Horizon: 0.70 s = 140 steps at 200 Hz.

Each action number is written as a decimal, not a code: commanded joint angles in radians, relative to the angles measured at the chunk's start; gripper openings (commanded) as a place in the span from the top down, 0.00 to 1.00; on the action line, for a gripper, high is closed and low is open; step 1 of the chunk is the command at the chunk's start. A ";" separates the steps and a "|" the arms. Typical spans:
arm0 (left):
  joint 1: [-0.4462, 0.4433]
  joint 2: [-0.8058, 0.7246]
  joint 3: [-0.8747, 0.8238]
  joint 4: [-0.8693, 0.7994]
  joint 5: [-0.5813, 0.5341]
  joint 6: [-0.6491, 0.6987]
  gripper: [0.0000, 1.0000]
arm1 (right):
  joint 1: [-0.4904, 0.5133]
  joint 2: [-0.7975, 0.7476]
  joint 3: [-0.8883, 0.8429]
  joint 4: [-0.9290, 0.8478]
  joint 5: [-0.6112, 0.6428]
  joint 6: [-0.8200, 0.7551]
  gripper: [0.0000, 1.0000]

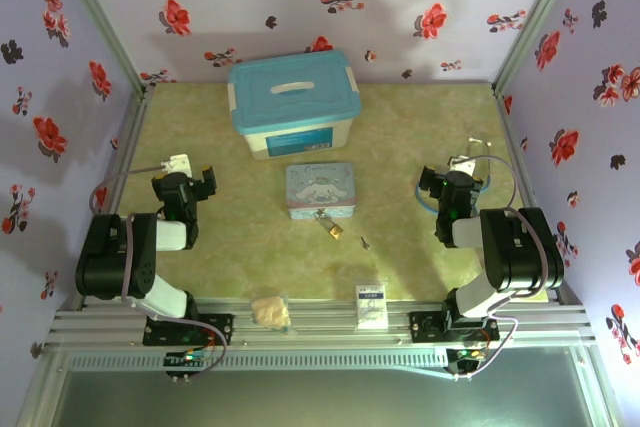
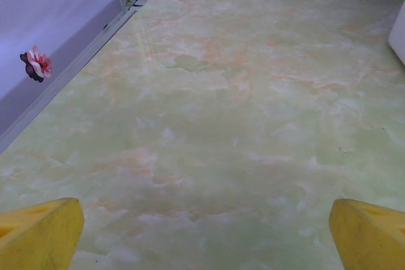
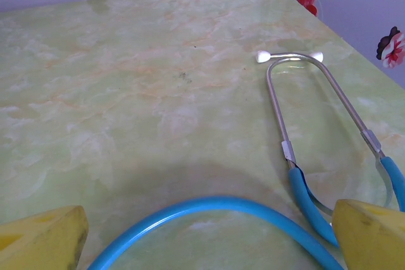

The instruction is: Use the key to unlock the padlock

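Left gripper [image 1: 197,185] sits well left of the pale blue cartoon tin [image 1: 320,190] in the overhead view, and the right gripper [image 1: 447,185] sits well right of it. The tin is flat, rectangular and shut. Behind it stands a closed plastic storage box [image 1: 293,107] with a blue handled lid. Just in front of the tin lies the small brass padlock [image 1: 333,229]. The thin dark key [image 1: 365,243] lies right of the padlock, apart from it. Both are well apart from either gripper.

From the left wrist, yellow wedge-shaped fingers [image 2: 41,238] are spread wide over the glossy, green-marbled table [image 2: 209,93].

From the right wrist, the yellow fingers [image 3: 44,238] are likewise spread wide. A smooth blue stethoscope [image 3: 209,205] tube curves between them, and its metal arms end in white ear tips.
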 commanded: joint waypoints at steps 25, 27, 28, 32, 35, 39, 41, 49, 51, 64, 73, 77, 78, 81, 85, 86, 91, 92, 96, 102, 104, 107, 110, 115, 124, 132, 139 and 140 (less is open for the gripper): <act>0.003 0.011 0.019 0.032 -0.003 0.021 0.00 | -0.004 0.012 0.025 0.036 0.023 -0.018 0.01; 0.003 0.011 0.018 0.032 -0.003 0.021 0.00 | -0.004 0.012 0.025 0.035 0.023 -0.018 0.01; 0.004 0.011 0.019 0.032 -0.004 0.021 0.00 | -0.004 0.011 0.025 0.036 0.023 -0.018 0.01; 0.004 0.010 0.020 0.032 -0.003 0.021 0.00 | -0.003 0.011 0.025 0.036 0.023 -0.018 0.01; 0.003 0.010 0.020 0.032 -0.004 0.021 0.00 | -0.004 0.011 0.024 0.035 0.023 -0.018 0.01; 0.004 0.012 0.019 0.032 -0.002 0.021 0.00 | -0.005 0.011 0.024 0.034 0.023 -0.018 0.01; 0.003 0.011 0.019 0.032 -0.003 0.021 0.00 | -0.004 0.010 0.024 0.036 0.023 -0.018 0.01; 0.004 0.010 0.019 0.032 -0.003 0.021 0.00 | -0.004 0.011 0.025 0.036 0.023 -0.018 0.01; 0.004 0.010 0.020 0.032 -0.004 0.021 0.00 | -0.004 0.012 0.025 0.036 0.023 -0.018 0.01; 0.003 0.011 0.019 0.032 -0.003 0.021 0.00 | -0.005 0.010 0.026 0.035 0.022 -0.018 0.01; 0.003 0.012 0.020 0.031 -0.003 0.021 0.00 | -0.005 0.011 0.026 0.033 0.020 -0.016 0.01; 0.003 0.012 0.021 0.030 -0.003 0.021 0.00 | -0.005 0.011 0.028 0.032 0.019 -0.016 0.01; 0.004 0.011 0.020 0.030 -0.003 0.020 0.00 | -0.006 0.011 0.028 0.032 0.020 -0.015 0.01; 0.003 0.011 0.021 0.030 -0.003 0.020 0.00 | -0.006 0.011 0.028 0.031 0.017 -0.016 0.01; 0.003 0.011 0.021 0.030 -0.004 0.020 0.00 | -0.008 0.012 0.028 0.029 0.015 -0.015 0.01; 0.003 0.011 0.021 0.030 -0.004 0.020 0.00 | -0.008 0.012 0.029 0.029 0.013 -0.015 0.01; 0.004 0.010 0.021 0.030 -0.004 0.020 0.00 | -0.009 0.013 0.029 0.028 0.011 -0.015 0.01; 0.004 0.011 0.021 0.030 -0.004 0.019 0.00 | -0.010 0.012 0.029 0.028 0.011 -0.015 0.01; 0.004 0.012 0.021 0.029 -0.003 0.019 0.00 | -0.011 0.012 0.029 0.027 0.010 -0.014 0.01; 0.003 0.010 0.020 0.030 -0.003 0.019 0.00 | -0.011 0.013 0.029 0.027 0.009 -0.013 0.01; 0.004 0.010 0.021 0.030 -0.003 0.019 0.00 | -0.011 0.012 0.030 0.027 0.008 -0.013 0.01; 0.004 0.011 0.021 0.030 -0.003 0.021 0.00 | -0.011 0.012 0.030 0.027 0.009 -0.013 0.00; 0.004 0.010 0.021 0.031 -0.004 0.020 0.00 | -0.011 0.013 0.030 0.027 0.008 -0.013 0.01; 0.003 0.011 0.020 0.030 -0.004 0.020 0.00 | -0.011 0.012 0.030 0.028 0.008 -0.014 0.01; 0.004 0.012 0.021 0.030 -0.004 0.019 0.00 | -0.011 0.012 0.030 0.027 0.008 -0.013 0.01; 0.004 0.012 0.020 0.031 -0.003 0.019 0.00 | -0.011 0.013 0.031 0.027 0.008 -0.013 0.01; 0.003 0.010 0.021 0.030 -0.003 0.019 0.00 | -0.011 0.013 0.030 0.027 0.008 -0.013 0.01; 0.004 0.011 0.021 0.029 -0.004 0.019 0.00 | -0.011 0.012 0.030 0.027 0.008 -0.013 0.01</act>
